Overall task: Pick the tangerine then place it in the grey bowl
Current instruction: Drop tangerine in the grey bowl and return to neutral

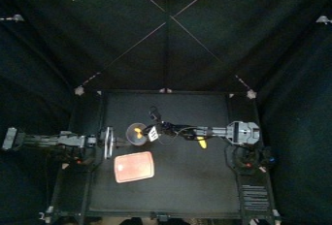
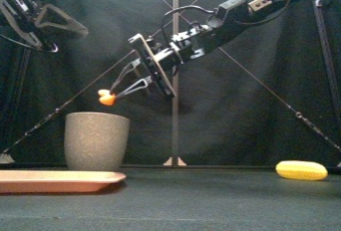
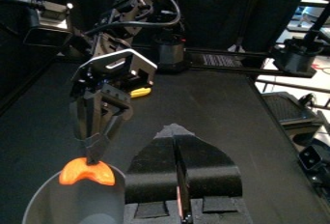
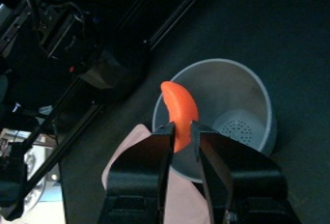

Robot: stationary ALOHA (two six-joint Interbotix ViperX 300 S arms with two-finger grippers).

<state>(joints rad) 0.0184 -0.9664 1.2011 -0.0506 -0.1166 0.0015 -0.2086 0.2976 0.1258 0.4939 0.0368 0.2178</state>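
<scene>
1. Right gripper (image 2: 119, 95), black two-jaw type on the arm entering from the right. It reaches past the table's middle to the left half. The jaws are narrow and pinch item 2 between their tips. The wrist tilts down and to the left.

2. Tangerine piece (image 2: 106, 98), a small orange curved toy segment. It is held near its middle in item 1 and hangs in the air over the mouth of item 3, clear of the rim and not inside. The right wrist view shows it sticking out past the jaw tips, with the cup's opening behind it.

3. Tall grey speckled cup (image 2: 96, 140), standing upright on the left half of the black table (image 1: 195, 185). No contents are visible.

4. Flat pink tray (image 2: 54, 181), lying on the table near the cup on the side toward the front edge. Its surface is bare.

5. Yellow oblong toy food (image 2: 301, 169), lying on the table's right half, well apart from the cup and beneath the right arm.

6. Left gripper (image 3: 178, 143), on the arm resting at the table's left edge, raised off the surface. The jaws are pressed together with nothing between them, and it points toward the cup.
</scene>
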